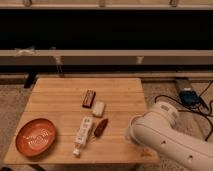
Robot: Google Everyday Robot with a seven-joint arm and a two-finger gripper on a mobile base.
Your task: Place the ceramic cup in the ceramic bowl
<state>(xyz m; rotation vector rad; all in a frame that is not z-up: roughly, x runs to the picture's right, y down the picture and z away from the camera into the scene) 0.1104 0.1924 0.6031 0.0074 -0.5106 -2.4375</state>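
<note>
The ceramic bowl, orange-red with pale swirl lines, sits at the front left corner of the wooden table. A small white block, like a bar of soap, rests near the table's middle, between a brown bar and a red-brown item. My white arm bends over the table's front right corner. My gripper is mostly hidden beneath the arm at the front right edge, well to the right of the white block and far from the bowl.
A brown bar lies behind the white block. A white remote-like stick and a red-brown item lie in front of it. Cables and a blue device lie on the floor to the right.
</note>
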